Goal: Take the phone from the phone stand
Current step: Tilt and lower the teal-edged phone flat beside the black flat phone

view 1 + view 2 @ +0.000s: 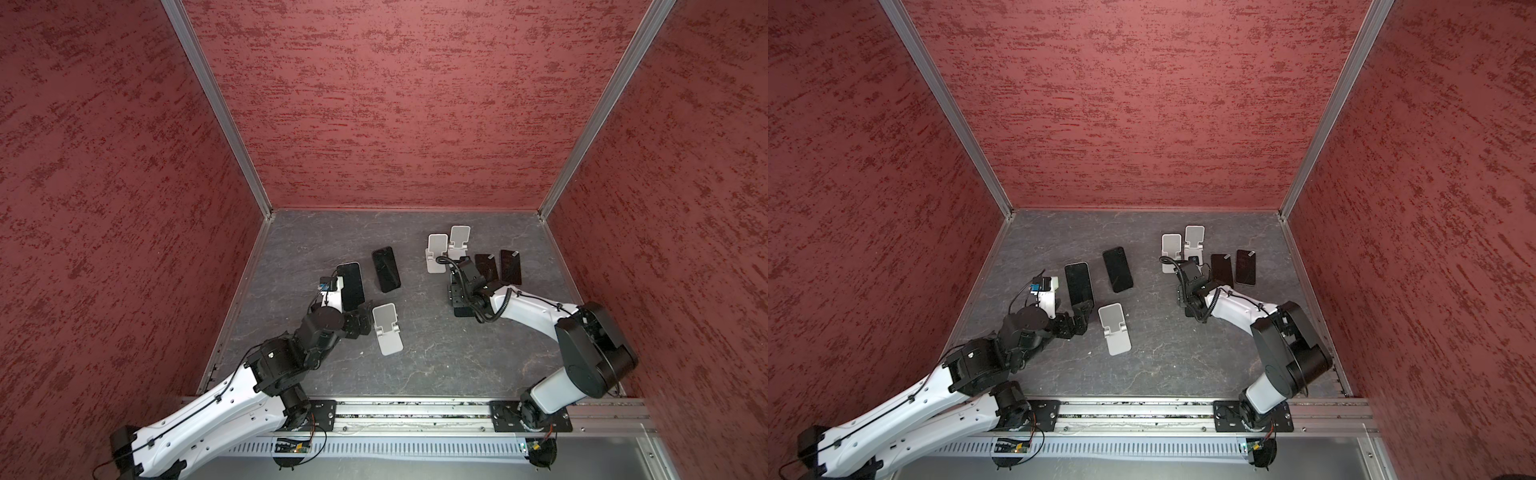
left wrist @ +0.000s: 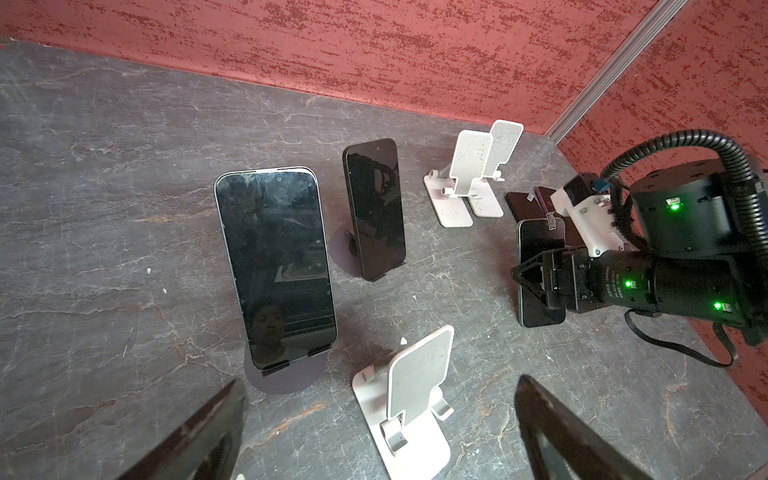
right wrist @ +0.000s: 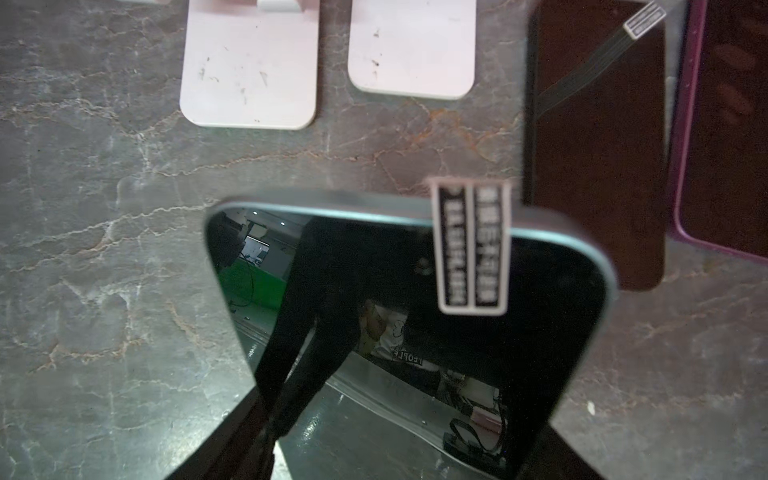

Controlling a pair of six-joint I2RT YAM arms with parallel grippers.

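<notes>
Glass-slick, stiff and likely fragile, the phone [image 3: 415, 257] sits clamped by its long edges in my right pincer [image 2: 535, 282], left pincer [image 2: 382, 382] agape.

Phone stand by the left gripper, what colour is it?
That stand is white, clearest in left wrist view.

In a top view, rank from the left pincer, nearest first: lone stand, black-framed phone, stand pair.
1. lone stand, right beside the open left pincer.
2. black-framed phone, propped mid-table, farther back.
3. stand pair, back right.
</notes>
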